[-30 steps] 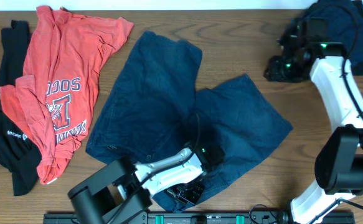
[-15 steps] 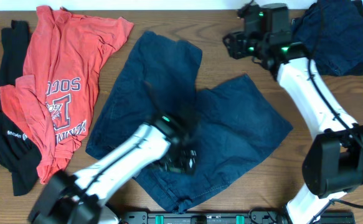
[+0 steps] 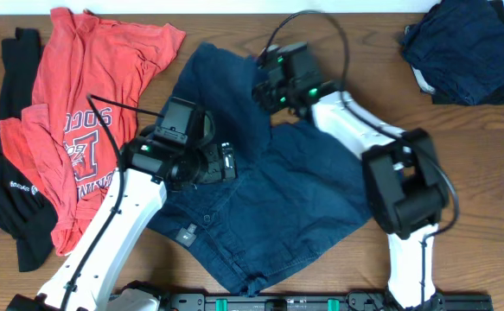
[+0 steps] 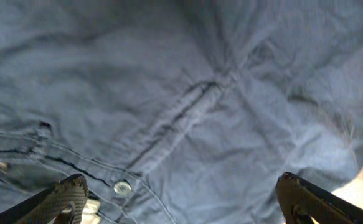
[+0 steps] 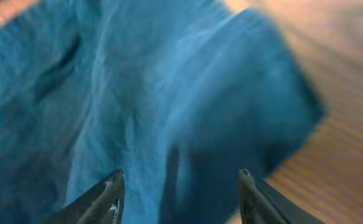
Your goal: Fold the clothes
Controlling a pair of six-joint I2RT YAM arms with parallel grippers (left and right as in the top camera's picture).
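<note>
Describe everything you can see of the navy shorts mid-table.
The navy shorts lie spread open but rumpled on the wooden table, legs fanned apart. Dark blue denim-like fabric, with waistband, pale button and fly seam. The left gripper and right gripper, both open, hover over them.

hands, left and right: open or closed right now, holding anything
left hand: open, holding nothing, above the navy shorts
right hand: open, holding nothing, above the same shorts

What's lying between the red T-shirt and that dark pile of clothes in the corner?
Overhead view: the spread navy shorts, with the left gripper and right gripper over them, then bare wooden table.
</note>
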